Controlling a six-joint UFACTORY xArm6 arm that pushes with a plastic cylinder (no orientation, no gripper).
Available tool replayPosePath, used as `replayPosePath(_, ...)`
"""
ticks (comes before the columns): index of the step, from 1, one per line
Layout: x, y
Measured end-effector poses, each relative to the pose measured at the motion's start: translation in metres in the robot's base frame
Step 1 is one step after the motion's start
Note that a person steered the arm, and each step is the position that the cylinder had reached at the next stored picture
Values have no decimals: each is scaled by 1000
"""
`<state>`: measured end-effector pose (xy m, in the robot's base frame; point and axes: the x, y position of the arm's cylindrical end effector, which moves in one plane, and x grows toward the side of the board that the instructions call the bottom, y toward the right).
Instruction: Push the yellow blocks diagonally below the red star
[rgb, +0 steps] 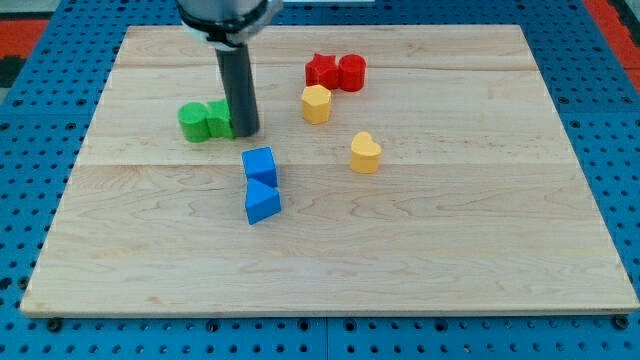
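Wooden board (480, 260) carrying eight blocks. Two green blocks (206, 121) touch the vertical rod, whose tip (247, 133) rests at their right edge; the arm ends in this bare rod, with no claw to report. Two blue blocks (261, 184) lie just below. Yellow hexagonal block (316, 103) sits directly beneath the red star (321, 70) and the red cylinder (352, 72); yellow heart (365, 153), lobes uppermost, lies lower right.

Straight dark-grey cyl. rod, my tip (246, 133), under wider black round mount w/ glossy rim
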<state>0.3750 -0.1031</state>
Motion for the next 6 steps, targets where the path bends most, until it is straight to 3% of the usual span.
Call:
replayPosePath(1,-35,26)
replayPosePath(3,-30,117)
replayPosePath(4,-62,103)
replayPosePath(5,-58,137)
replayPosePath(6,-20,152)
